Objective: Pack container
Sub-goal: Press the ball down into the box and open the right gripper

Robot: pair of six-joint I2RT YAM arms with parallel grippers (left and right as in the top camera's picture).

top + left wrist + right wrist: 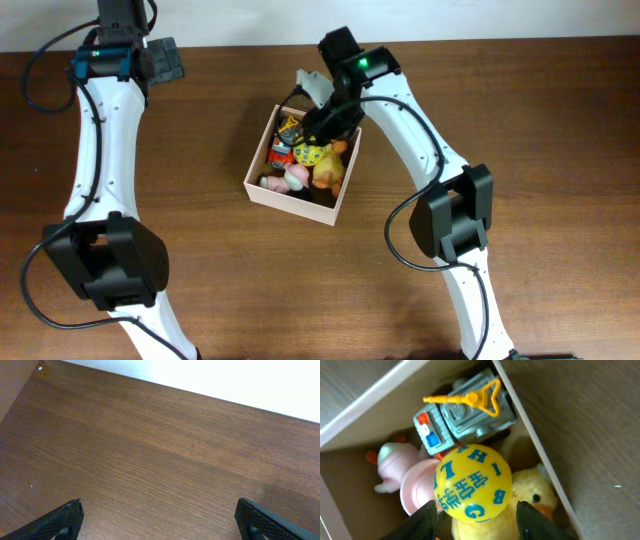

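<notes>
The container (290, 203) is a square cream box with a tan inside, at the table's middle; its wall shows in the right wrist view (370, 405). It holds a yellow ball with blue letters (473, 483), which also shows in the overhead view (308, 153). The ball rests on a yellow plush duck (535, 492), beside a pink plush toy (402, 467) and a grey toy vehicle (465, 415). My right gripper (322, 128) hangs over the container's far right part. Its fingers (475, 520) are open on either side of the ball. My left gripper (165, 62) is open and empty at the far left.
The left wrist view shows only bare brown table between the open fingers (160, 520) and a white wall beyond the table's far edge (210, 380). The right arm's links reach from the front right of the table.
</notes>
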